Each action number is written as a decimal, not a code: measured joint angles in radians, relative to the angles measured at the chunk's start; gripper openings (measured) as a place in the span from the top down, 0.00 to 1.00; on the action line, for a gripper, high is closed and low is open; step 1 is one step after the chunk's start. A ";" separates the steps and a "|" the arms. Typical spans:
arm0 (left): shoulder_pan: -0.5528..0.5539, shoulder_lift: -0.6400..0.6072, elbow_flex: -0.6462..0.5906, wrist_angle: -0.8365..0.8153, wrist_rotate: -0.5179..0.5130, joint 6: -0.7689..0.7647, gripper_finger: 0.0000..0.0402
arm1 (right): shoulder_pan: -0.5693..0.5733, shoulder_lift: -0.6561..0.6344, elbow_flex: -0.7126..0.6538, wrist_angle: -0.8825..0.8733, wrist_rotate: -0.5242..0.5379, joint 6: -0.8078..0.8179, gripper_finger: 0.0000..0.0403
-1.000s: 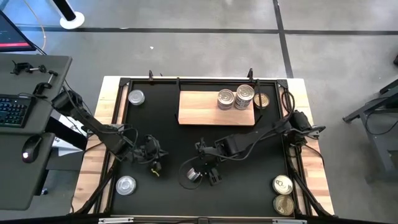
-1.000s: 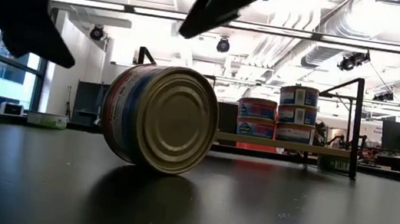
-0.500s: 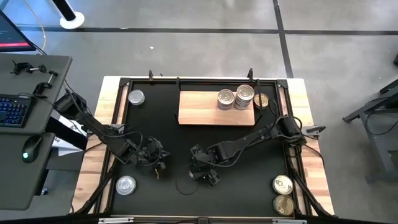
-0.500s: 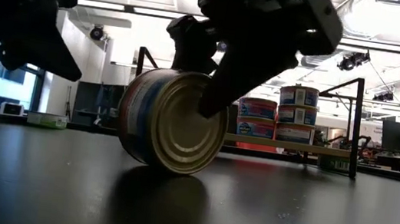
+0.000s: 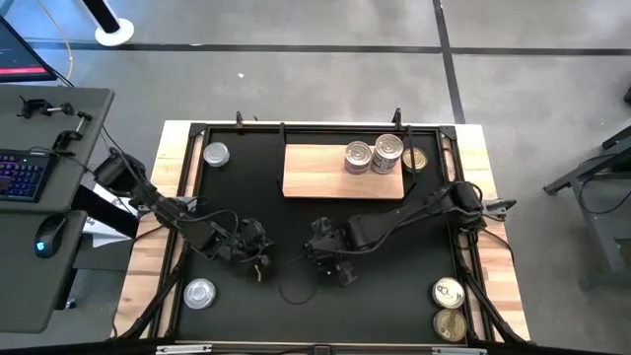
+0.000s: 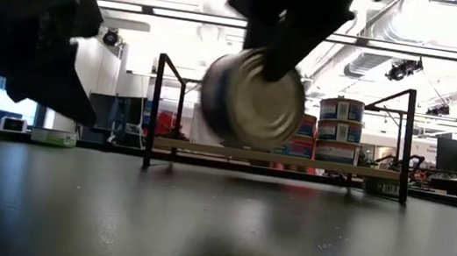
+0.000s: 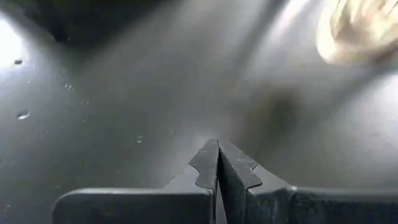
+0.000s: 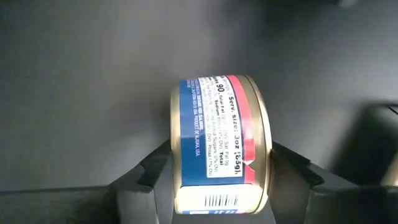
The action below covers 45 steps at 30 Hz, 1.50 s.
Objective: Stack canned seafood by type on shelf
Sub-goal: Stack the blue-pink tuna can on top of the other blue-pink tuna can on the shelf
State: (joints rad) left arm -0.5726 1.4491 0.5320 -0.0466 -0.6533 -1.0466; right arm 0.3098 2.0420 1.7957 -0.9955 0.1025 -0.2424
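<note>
Right gripper (image 5: 333,264): positioned at lower centre of the high view, over the black mat (image 5: 385,296). Its fingers are clamped on a tuna can (image 8: 219,137), gripped across the flat ends with the blue, white and red label facing the wrist camera. In the low view the can (image 6: 250,96) hangs clear of the mat surface, upper centre of frame, one lid facing the camera.

Left gripper (image 5: 258,264): lower left of centre in the high view, just beside the right gripper, low over the mat. Its fingers (image 7: 217,163) are pressed together, holding nothing.

Shelf (image 5: 315,170): upper centre of the high view. Two stacks of cans (image 5: 375,155) stand side by side at its right end; in the low view these stacks (image 6: 324,127) show right of centre. A further can (image 5: 415,160) sits on the mat just off the shelf's right edge.

Loose cans on the mat, high view: one at upper left (image 5: 215,154), one at lower left (image 5: 200,293), two at lower right (image 5: 449,308).
</note>
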 joint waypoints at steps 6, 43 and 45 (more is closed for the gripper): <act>0.069 0.109 0.000 0.093 0.145 0.007 1.00 | -0.071 -0.167 -0.080 -0.190 0.210 0.084 0.58; 0.047 0.331 0.028 0.776 0.355 0.210 1.00 | -0.450 -0.296 -0.320 0.032 0.784 -0.159 0.49; 0.048 0.331 0.028 0.775 0.355 0.210 1.00 | -0.454 -0.296 -0.320 0.033 0.782 -0.130 0.47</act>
State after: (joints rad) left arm -0.5242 1.7802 0.5598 0.7284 -0.2981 -0.8368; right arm -0.1440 1.7458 1.4761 -0.9628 0.8845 -0.3725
